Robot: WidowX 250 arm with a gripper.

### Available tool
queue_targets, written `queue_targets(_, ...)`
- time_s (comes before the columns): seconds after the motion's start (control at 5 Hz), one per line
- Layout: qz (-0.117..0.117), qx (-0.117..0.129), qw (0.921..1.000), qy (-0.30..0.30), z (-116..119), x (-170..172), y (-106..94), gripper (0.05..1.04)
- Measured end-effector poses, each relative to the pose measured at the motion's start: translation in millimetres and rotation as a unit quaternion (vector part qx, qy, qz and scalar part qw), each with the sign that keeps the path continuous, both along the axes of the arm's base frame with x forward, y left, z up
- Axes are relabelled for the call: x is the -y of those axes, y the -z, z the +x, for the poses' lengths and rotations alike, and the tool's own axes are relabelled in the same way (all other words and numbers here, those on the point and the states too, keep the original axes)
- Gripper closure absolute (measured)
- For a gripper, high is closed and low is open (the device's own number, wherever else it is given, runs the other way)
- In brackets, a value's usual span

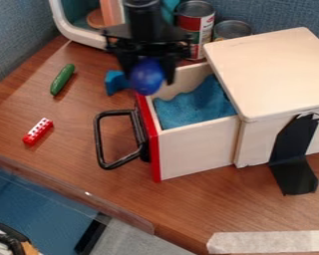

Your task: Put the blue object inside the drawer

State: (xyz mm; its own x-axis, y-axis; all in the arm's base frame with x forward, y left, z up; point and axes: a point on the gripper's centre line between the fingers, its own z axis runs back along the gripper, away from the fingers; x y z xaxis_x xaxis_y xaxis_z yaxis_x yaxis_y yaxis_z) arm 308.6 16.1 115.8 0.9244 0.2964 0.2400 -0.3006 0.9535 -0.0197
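From here I see the black gripper (149,73) clasping the shiny blue ball (147,81), which sits between its fingertips, right at the lower end of the hand. Both hang by the far corner of the open drawer's red front (151,142), with the ball outside the drawer. Blue cloth (195,107) lies inside, and a lighter blue block (115,82) shows beside the ball

**Brown wood-grain tabletop (82,132) is meeting blue textured walls (16,45)**

From my remote station, I'm seeing the walls rising at upper left and upper right. A clear strip (129,218) is lining the tabletop's near edge, where a small glint is showing. Beyond that edge, a flat blue surface (32,199) is lying beside pale grey floor (135,241).
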Motion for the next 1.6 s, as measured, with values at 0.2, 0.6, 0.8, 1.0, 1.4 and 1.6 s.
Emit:
queue_targets(0.2,-0.004,0.002,1.0,0.006,8.2,13.1,0.0,0.336)
queue_targets(0.6,-0.02,-0.003,0.9996,0.02,16.1,35.6,18.9,0.336)
queue_targets(0.8,-0.025,0.003,0.999,0.036,13.5,43.6,27.1,0.336)
queue_targets(1.0,-0.041,0.005,0.9986,0.034,11.6,46.0,32.7,0.285)
queue_targets(1.4,-0.048,0.009,0.9985,0.025,10.5,38.2,32.3,0.077)
queue_targets(1.6,-0.052,0.008,0.9984,0.022,4.3,30.7,20.4,0.084)
